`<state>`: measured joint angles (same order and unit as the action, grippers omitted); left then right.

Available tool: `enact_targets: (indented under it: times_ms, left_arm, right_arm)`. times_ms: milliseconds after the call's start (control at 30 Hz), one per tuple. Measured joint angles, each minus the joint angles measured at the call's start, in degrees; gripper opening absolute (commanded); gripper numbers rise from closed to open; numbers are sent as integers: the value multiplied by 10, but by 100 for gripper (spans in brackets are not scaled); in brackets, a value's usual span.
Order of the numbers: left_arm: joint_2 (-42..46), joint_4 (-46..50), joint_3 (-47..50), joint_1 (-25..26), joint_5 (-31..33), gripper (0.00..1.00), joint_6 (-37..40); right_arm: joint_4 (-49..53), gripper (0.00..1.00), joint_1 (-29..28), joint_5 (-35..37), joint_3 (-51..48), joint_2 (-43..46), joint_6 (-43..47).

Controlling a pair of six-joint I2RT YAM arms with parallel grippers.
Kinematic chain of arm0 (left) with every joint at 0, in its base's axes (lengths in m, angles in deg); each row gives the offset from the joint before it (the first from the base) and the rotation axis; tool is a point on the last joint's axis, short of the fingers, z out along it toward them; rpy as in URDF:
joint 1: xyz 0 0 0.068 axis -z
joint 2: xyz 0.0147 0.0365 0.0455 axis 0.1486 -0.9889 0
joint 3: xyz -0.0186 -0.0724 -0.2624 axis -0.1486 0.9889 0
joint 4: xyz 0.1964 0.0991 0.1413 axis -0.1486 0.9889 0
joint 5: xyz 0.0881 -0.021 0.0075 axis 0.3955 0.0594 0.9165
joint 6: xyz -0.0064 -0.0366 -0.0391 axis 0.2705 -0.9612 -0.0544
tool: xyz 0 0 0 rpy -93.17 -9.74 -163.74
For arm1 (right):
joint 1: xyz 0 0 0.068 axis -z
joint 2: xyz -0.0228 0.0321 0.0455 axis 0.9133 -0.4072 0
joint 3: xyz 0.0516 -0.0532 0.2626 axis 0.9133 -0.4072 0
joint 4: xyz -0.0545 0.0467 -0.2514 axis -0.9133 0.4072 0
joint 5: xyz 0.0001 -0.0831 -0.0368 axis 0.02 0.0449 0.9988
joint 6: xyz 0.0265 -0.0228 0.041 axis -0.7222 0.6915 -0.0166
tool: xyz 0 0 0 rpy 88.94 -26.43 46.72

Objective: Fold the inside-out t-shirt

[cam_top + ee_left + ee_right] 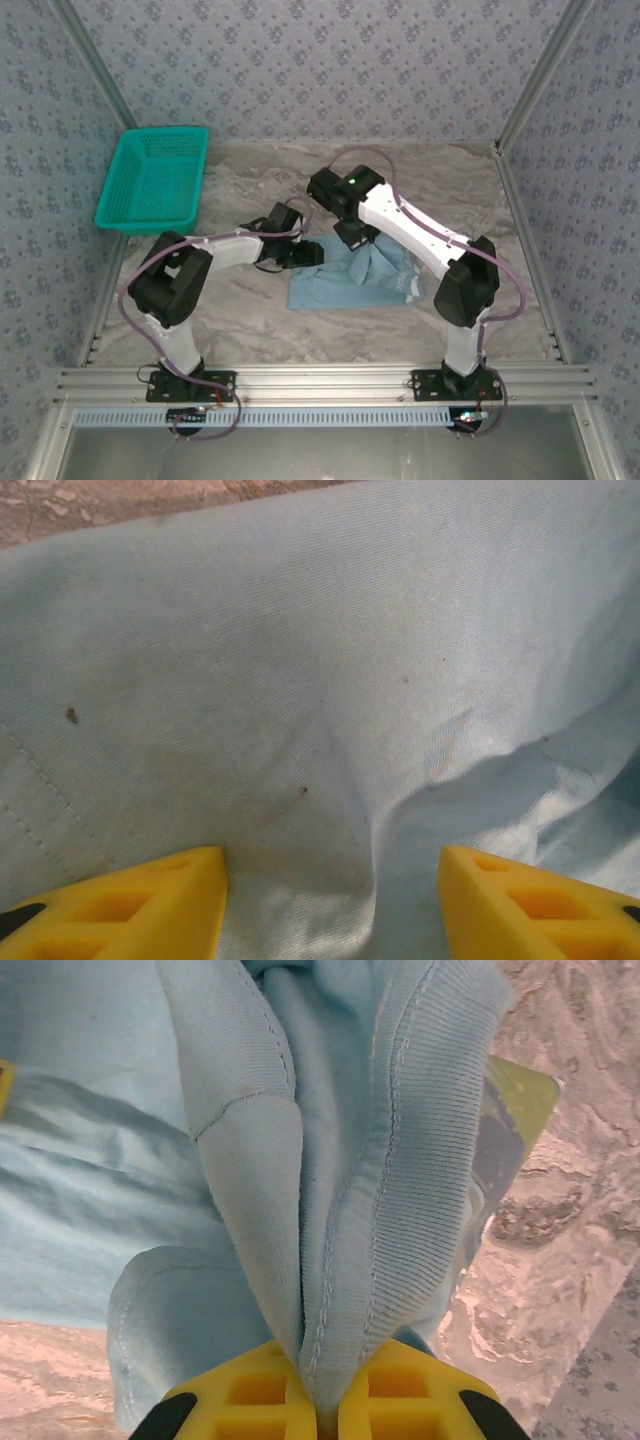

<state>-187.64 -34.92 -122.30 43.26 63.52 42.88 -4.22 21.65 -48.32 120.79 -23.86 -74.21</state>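
Observation:
The inside-out t-shirt (345, 282) lies bunched in the middle of the marble table, light blue with its seams showing. My right gripper (357, 240) hangs over the shirt's far edge. In the right wrist view this gripper (322, 1405) is shut on the ribbed collar (420, 1190), and the cloth rises from between the yellow fingers (245, 1400). My left gripper (300, 254) sits at the shirt's left far corner. In the left wrist view it (332, 900) is open, its yellow fingertips (150, 905) wide apart over smooth cloth (300, 660), with a soft crease running between them.
A teal mesh basket (155, 180) stands at the far left of the table (440, 180). Patterned walls close in the back and both sides. An aluminium rail (320, 380) runs along the near edge by the arm bases.

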Motion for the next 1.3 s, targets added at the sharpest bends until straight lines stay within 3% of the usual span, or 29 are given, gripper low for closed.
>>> enact_targets:
  times_ms: [900, 1300]
  left_arm:
    - [14, -18, 21, -14, 2, 64, -1]
    - [46, -13, 47, -27, 24, 74, -7]
  right_arm:
    - [-76, 4, -3, -151, 28, -58, -43]
    - [-149, 4, 12, -199, -36, -59, -72]
